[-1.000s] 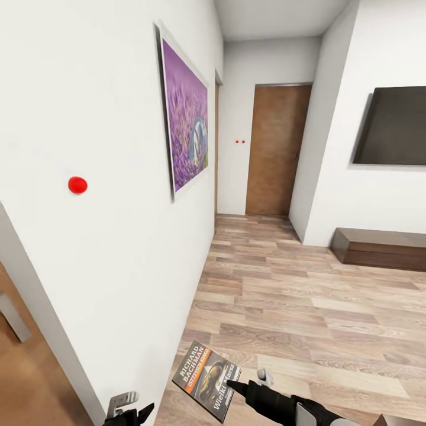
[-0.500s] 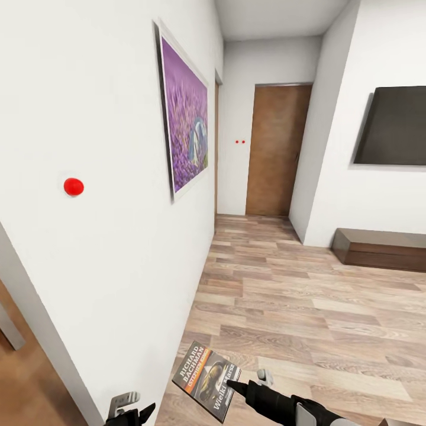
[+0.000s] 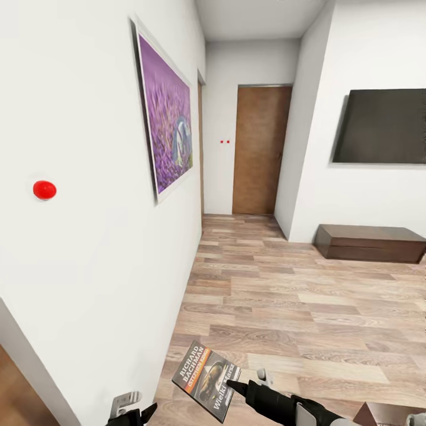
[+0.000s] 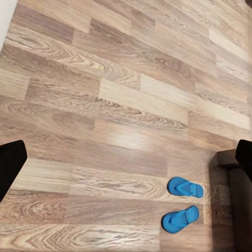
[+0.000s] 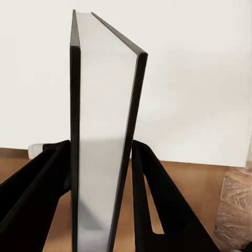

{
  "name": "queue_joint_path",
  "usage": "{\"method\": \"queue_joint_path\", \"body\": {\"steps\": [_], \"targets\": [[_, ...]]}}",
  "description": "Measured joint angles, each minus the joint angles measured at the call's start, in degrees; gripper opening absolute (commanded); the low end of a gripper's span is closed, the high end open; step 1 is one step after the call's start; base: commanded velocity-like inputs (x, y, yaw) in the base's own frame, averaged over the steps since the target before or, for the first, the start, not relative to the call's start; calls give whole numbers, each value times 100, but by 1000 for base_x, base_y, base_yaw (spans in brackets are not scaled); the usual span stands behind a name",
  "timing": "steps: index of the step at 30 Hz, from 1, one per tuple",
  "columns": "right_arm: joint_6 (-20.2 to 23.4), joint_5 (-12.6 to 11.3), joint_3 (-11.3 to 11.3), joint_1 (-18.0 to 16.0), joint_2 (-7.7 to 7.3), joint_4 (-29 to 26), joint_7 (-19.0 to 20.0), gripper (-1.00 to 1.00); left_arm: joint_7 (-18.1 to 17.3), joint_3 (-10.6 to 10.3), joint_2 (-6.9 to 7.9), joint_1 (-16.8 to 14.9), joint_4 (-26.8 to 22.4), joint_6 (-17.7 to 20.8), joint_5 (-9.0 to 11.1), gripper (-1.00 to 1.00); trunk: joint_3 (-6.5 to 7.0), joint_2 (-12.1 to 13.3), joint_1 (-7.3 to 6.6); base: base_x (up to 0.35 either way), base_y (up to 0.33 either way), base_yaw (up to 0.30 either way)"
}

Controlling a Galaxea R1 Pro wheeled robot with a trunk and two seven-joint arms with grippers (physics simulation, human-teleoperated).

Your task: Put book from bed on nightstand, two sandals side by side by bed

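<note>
The book point(image 3: 205, 380), dark-covered with white "RICHARD BACHMAN" lettering and an orange band, hangs low over the floor with my right gripper point(image 3: 239, 386) shut on its edge. In the right wrist view the book point(image 5: 100, 136) stands edge-on, clamped between the two black fingers point(image 5: 157, 194). My left gripper point(image 3: 135, 407) sits at the lower left, empty. Its wrist view looks down past the wide-open left gripper point(image 4: 126, 157) at two bright-blue sandals point(image 4: 185, 187) point(image 4: 180, 219) lying close together on the planks. The nightstand is out of view.
A white wall point(image 3: 89, 254) with a purple painting point(image 3: 167, 124) and a red dot point(image 3: 44, 189) runs close on my left. Wood floor leads to a brown door point(image 3: 259, 148). A wall TV point(image 3: 381, 125) and low dark bench point(image 3: 370, 242) are right. Dark wood point(image 4: 237, 199) borders the sandals.
The whole head view has slid left, so the camera has swung right along the wall. The book stays in my right gripper at the same spot in the picture.
</note>
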Motion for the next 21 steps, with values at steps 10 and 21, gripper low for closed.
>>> {"method": "queue_joint_path", "body": {"steps": [10, 21], "targets": [[0, -1, -7, 0, 0, 1, 0, -100, -3, 0, 0, 0, 0, 0, 0, 100, 0, 0, -1, 162, 0, -5], [0, -1, -2, 0, 0, 2, -2, -100, -6, 0, 0, 0, 0, 0, 0, 100, 0, 0, 0, 10, 0, 0]]}}
